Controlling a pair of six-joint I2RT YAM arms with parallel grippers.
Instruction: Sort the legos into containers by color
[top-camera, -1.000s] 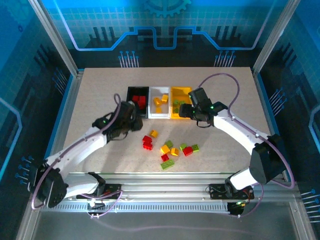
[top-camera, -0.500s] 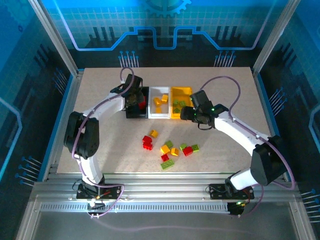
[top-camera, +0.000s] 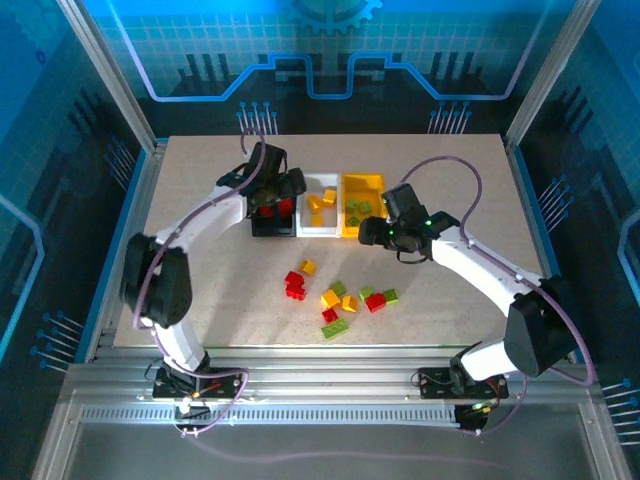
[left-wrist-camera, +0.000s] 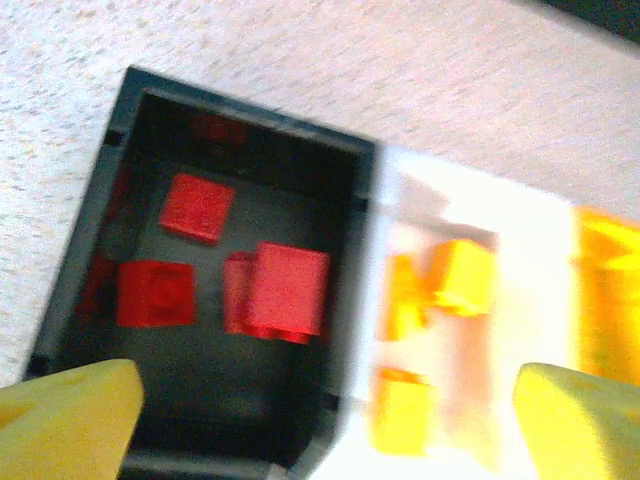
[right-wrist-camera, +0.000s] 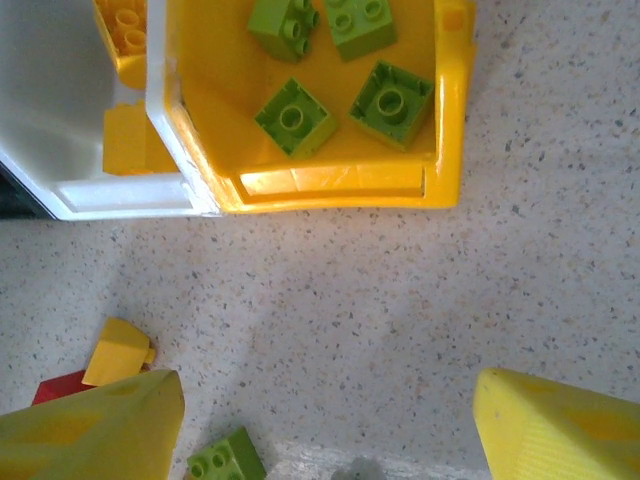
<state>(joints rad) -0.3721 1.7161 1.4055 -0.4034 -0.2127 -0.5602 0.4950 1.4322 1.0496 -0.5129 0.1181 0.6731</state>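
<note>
— Speckled tabletop (top-camera: 250, 290), and the left gripper (left-wrist-camera: 325, 420) has just sprung wide over the black bin (left-wrist-camera: 110, 150), nothing between its jaws!
— So that red brick (left-wrist-camera: 288, 288) looks delivered, lying on another red one. And the right gripper (right-wrist-camera: 330, 430)?
— Jaws apart, empty, just off the yellow bin (right-wrist-camera: 340, 185) holding green bricks (right-wrist-camera: 292, 117).
— Loose pile (top-camera: 340, 300), red, orange and green, waits mid-table.

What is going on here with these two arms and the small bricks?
Two robot arms are sorting small plastic bricks by colour. The left tool hangs open and empty over the black plastic bin, which holds red bricks. The right tool, also open and empty, hovers near the yellow-orange bin with lime green bricks. The white bin holds yellow-orange bricks. A mixed cluster lies loose on the beige table.
</note>
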